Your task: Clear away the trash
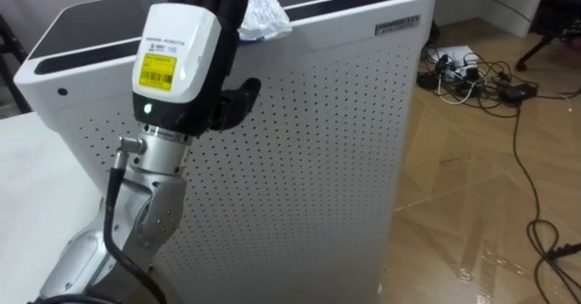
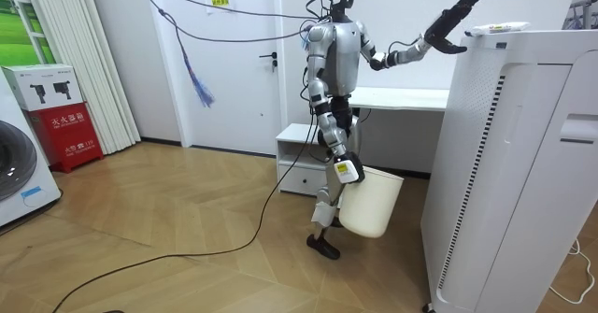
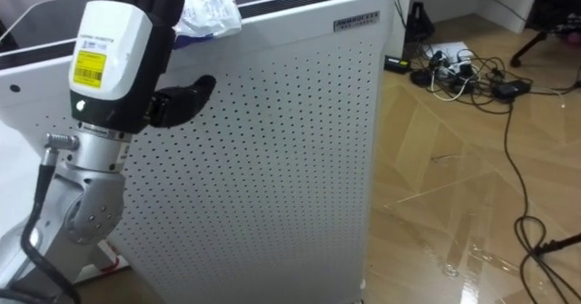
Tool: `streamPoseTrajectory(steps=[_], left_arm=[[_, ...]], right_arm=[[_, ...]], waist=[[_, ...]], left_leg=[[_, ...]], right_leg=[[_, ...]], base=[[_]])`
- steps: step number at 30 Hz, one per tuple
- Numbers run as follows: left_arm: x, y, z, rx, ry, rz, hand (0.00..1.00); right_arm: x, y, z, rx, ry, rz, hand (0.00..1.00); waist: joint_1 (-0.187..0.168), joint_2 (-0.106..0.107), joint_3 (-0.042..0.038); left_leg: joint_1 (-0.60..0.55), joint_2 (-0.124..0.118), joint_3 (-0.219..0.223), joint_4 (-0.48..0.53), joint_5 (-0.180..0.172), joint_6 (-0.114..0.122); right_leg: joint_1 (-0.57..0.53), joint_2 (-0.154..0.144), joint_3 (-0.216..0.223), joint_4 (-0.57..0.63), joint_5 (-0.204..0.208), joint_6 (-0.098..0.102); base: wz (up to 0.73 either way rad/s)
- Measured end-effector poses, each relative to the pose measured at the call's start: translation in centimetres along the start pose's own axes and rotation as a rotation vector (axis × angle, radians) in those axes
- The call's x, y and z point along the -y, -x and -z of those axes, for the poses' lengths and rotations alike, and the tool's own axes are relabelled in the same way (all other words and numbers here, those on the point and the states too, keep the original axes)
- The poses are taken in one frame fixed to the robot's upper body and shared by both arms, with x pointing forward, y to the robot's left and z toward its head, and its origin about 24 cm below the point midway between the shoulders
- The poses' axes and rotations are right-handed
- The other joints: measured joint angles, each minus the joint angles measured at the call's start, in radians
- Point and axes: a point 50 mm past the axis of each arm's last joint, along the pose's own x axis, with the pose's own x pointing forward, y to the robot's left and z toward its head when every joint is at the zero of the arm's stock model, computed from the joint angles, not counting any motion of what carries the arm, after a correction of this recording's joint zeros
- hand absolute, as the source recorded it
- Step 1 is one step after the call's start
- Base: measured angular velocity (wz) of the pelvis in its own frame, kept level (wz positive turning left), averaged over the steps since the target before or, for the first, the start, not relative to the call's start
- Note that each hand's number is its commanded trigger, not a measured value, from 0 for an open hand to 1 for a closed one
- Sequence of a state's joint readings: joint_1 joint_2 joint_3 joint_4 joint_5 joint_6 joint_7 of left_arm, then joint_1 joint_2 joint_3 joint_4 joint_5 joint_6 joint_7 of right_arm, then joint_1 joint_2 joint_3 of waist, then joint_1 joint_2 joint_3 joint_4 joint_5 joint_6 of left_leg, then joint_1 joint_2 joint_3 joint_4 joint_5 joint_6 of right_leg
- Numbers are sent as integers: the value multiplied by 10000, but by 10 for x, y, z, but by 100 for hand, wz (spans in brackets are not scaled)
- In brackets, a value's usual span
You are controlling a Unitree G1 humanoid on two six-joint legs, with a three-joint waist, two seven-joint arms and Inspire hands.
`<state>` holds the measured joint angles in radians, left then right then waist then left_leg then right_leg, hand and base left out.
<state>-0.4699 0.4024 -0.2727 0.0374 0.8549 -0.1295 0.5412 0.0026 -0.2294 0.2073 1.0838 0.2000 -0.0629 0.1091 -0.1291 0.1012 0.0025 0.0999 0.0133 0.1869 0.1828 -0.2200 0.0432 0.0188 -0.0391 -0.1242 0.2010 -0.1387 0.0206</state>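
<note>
Left hand at the garbage on top of the white unit.
1 tall boxy unit [image 1: 318,141]: smooth white shell, perforated side panel, dark flat top. 1 white plastic bin [image 2: 372,201], tapered and tilted, hangs low at the right hand [image 2: 348,171]; can't tell that hand's grip. Left hand [image 1: 177,54] is raised at the top edge, dark fingers straight, thumb out, holding nothing. 1 piece of garbage [image 1: 266,12], a crumpled white wrapper, lies on the unit's top just beside the fingers; contact unclear.
</note>
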Motion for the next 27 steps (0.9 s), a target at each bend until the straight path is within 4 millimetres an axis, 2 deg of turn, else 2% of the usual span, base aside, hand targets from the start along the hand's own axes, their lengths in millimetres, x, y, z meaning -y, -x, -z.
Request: streamPoseTrajectory(steps=[5,14,16,20,24,27], left_arm=[[-5,-3,-5,204,75,-262,0],[-4,-3,-5,116,28,55,0],[-3,-3,-4,77,25,233,0],[7,2,6,-502,164,1020,0],[23,14,24,-1317,-200,2081,0],[23,11,25,-1267,-244,2137,0]], right_arm=[[0,0,1,-19,-16,33,100],[1,1,3,-68,-118,60,100],[1,1,3,-71,-150,82,100],[3,0,2,-175,-183,92,100],[4,0,1,-201,-171,128,100],[6,0,1,-280,-183,181,100]], waist=[[-9,-17,12],[-10,-31,40],[31,-3,83],[110,100,151],[9,119,153],[16,90,161]], left_leg=[[4,2,1,0,1,-1],[26,0,43,-20,1,-1],[109,3,86,-98,1,-1],[161,7,270,-163,1,-2],[141,14,309,-162,1,-2],[144,1,345,-165,1,-2]], right_leg=[[1,-2,-5,13,1,-2],[9,2,13,10,1,-2],[24,24,95,10,1,-2],[-4,53,270,36,1,0],[-70,64,289,45,0,0],[-83,58,329,53,-1,2]], base=[[0],[0],[-10],[-12],[-1],[-3]])
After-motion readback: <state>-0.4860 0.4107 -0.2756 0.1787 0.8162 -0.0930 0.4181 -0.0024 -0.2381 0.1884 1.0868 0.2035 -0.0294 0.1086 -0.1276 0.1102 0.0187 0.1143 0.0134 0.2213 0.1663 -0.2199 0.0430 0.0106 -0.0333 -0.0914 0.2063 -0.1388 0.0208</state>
